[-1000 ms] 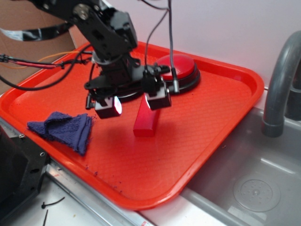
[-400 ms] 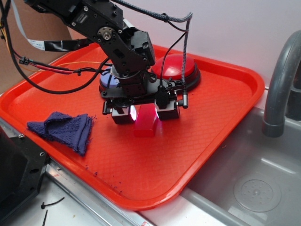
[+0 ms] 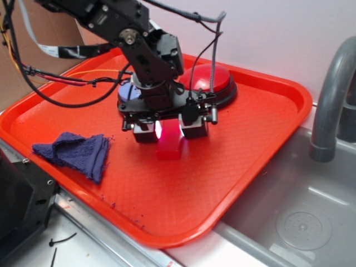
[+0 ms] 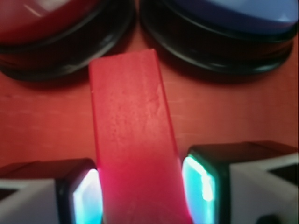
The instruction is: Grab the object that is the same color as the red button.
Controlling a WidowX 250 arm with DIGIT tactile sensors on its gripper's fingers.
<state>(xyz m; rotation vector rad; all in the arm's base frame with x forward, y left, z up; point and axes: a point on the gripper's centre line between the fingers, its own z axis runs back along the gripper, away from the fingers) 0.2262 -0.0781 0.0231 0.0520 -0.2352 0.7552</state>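
Observation:
The red block (image 3: 168,149) lies on the red tray (image 3: 261,128), just in front of the red button (image 3: 214,78). My gripper (image 3: 169,133) is lowered over the block with one finger on each side, its near end between them. In the wrist view the block (image 4: 133,135) fills the gap of the gripper (image 4: 140,196), and both lit pads press its sides. The block rests on the tray and points at the gap between the red button (image 4: 42,18) and the blue button (image 4: 229,14).
A blue dome button (image 3: 129,92) sits behind my arm, left of the red button. A crumpled dark blue cloth (image 3: 75,151) lies at the tray's left front. A grey sink (image 3: 300,211) and faucet (image 3: 331,94) are to the right of the tray.
My gripper has moved right and down from the block's left side to straddle it, and the fingers have closed in onto its sides. The block has not moved.

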